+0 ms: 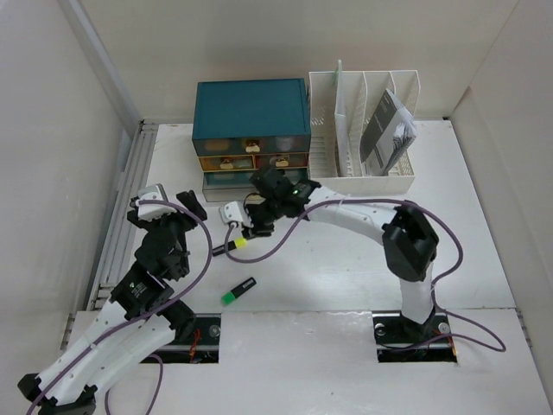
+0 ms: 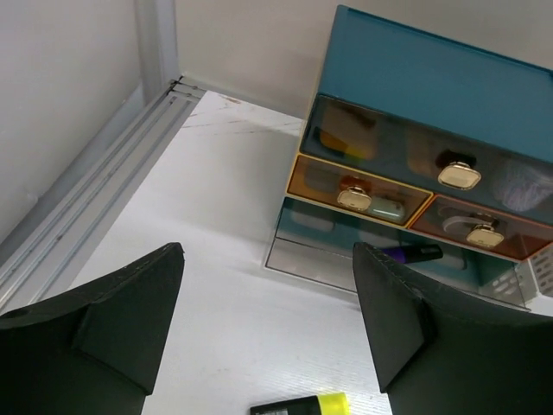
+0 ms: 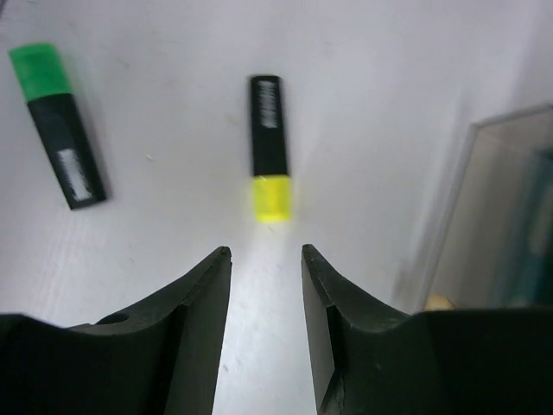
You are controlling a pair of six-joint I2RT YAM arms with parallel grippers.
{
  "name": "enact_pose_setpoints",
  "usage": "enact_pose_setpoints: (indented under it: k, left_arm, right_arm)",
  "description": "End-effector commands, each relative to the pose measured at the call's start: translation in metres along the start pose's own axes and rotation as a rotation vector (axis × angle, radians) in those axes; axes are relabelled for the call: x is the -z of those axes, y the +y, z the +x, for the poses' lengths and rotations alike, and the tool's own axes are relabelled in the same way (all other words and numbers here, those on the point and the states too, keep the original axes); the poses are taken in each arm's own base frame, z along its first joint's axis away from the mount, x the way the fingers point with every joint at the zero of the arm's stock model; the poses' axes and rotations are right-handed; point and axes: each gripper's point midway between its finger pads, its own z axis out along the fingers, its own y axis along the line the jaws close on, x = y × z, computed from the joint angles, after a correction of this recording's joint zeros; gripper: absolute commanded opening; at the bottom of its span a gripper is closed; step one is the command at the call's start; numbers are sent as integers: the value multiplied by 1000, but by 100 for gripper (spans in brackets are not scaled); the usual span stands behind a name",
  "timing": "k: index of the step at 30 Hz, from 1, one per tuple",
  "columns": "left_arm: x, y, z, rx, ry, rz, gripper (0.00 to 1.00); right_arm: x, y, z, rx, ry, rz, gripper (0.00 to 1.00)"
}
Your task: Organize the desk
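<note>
The white desk (image 1: pixel 346 268) has two highlighters lying loose on it. A yellow-capped one (image 1: pixel 235 245) lies just ahead of my right gripper (image 1: pixel 249 228). That gripper is open and holds nothing. In the right wrist view the yellow highlighter (image 3: pixel 270 147) lies beyond the fingertips of the right gripper (image 3: pixel 264 252), apart from them. The green-capped highlighter (image 3: pixel 59 121) lies nearer the front of the desk. My left gripper (image 1: pixel 192 204) hovers left of the drawers, open wide and empty (image 2: pixel 268 251), with the yellow highlighter's cap (image 2: pixel 302 405) at the bottom edge of the left wrist view.
A teal drawer box (image 1: pixel 251 117) stands at the back; its clear bottom drawer (image 2: pixel 346 251) is pulled out, with a purple marker (image 2: pixel 415 252) inside. A white slotted file rack (image 1: pixel 363 130) holding booklets stands to its right. A metal rail (image 1: pixel 130 199) runs along the desk's left edge.
</note>
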Motion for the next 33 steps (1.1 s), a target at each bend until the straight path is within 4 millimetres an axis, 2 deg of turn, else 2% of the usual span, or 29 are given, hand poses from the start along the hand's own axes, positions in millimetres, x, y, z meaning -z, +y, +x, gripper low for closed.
enact_pose_setpoints:
  k: [1, 3, 5, 6, 9, 11, 13, 18, 19, 22, 25, 33]
  left_arm:
    - [2, -5, -9, 77, -27, 25, 77]
    - [2, -5, -7, 59, -20, 32, 77]
    - [4, -4, -11, 66, -25, 35, 77]
    - [5, 0, -18, 96, -39, 17, 77]
    - [7, 29, -20, 142, -68, -142, 77]
    - [10, 46, -25, 162, -97, -232, 77]
    - [12, 53, -25, 191, -117, -272, 77]
    - [14, 57, -30, 228, -135, -278, 77]
    - [14, 54, -30, 228, -132, -264, 77]
    - [14, 53, -28, 230, -129, -246, 77]
    - [16, 53, -32, 243, -138, -231, 77]
    - [17, 48, -34, 233, -141, -173, 79]
  right_arm:
    - [-32, 13, -8, 25, -20, -52, 44]
    - [-44, 8, -6, -2, -14, -30, 44]
    - [-49, 1, -2, -17, -2, -1, 44]
    - [-48, -7, -8, -13, -14, 25, 44]
    - [-59, -12, 4, -48, 13, 46, 45]
    - [-62, -18, 3, -58, 16, 60, 45]
    - [-67, -20, 8, -83, 26, 74, 45]
    - [-83, -24, 19, -111, 43, 71, 45]
    - [-84, -20, 14, -108, 38, 54, 45]
    - [-92, -13, 20, -130, 43, 24, 46]
    - [-98, 2, 20, -133, 38, -34, 47]
    - [-113, 15, 28, -133, 63, -80, 47]
